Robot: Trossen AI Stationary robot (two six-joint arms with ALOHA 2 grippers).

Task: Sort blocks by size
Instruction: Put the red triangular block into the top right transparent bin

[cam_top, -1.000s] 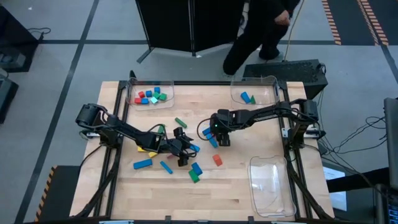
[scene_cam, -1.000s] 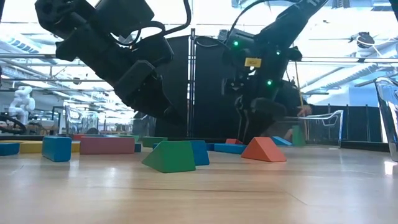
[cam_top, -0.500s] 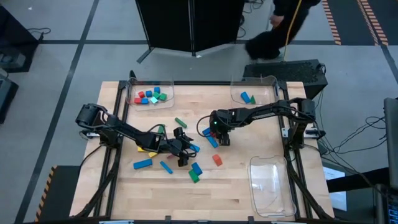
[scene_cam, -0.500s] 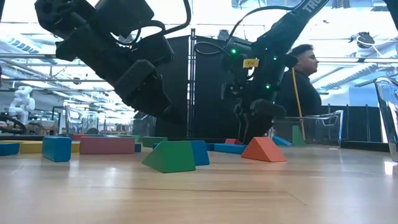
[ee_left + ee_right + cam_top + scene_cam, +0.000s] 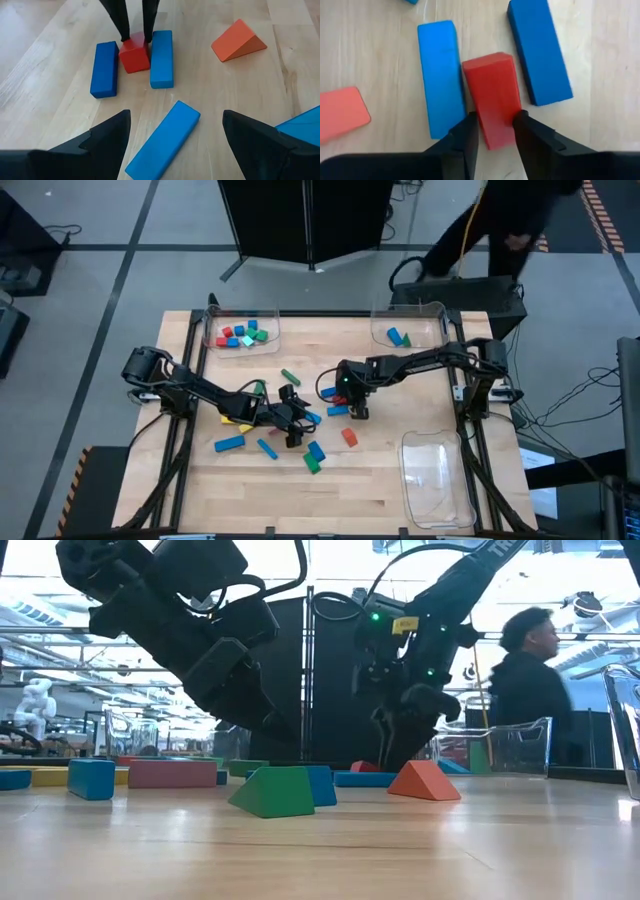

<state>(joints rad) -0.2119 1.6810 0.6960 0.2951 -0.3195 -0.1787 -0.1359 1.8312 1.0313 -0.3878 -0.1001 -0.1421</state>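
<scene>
A red block (image 5: pixel 492 95) lies flat on the table between two blue bars (image 5: pixel 440 75) (image 5: pixel 539 55). My right gripper (image 5: pixel 496 135) stands over it, shut on it; the left wrist view shows the same red block (image 5: pixel 134 54) with those fingers (image 5: pixel 122 22) on it. My left gripper (image 5: pixel 176 117) hangs open above a light blue bar (image 5: pixel 162 137) that rests flat on the wood. An orange wedge (image 5: pixel 239 41) lies beyond. In the high view both grippers (image 5: pixel 295 425) (image 5: pixel 357 408) are near the table's middle. My right gripper pinches the red block's two long sides (image 5: pixel 482 131) between its two fingers, near one end of the block. The fingers come steeply from above and lie across the block. The block rests flat on the table, close between the two blue bars.
A clear tray (image 5: pixel 240 332) with several blocks stands at the far left, another (image 5: pixel 410 330) with a blue block at the far right, a third (image 5: pixel 438 475) near right. Loose blocks lie near the middle: a green wedge (image 5: pixel 272 792), a pink bar (image 5: pixel 172 773). A person (image 5: pixel 525 690) moves behind the table.
My right gripper has tipped more steeply down over the red block and its fingers have drawn in onto the block's sides. The block has stayed on the table. Behind the table the person has walked toward the right.
</scene>
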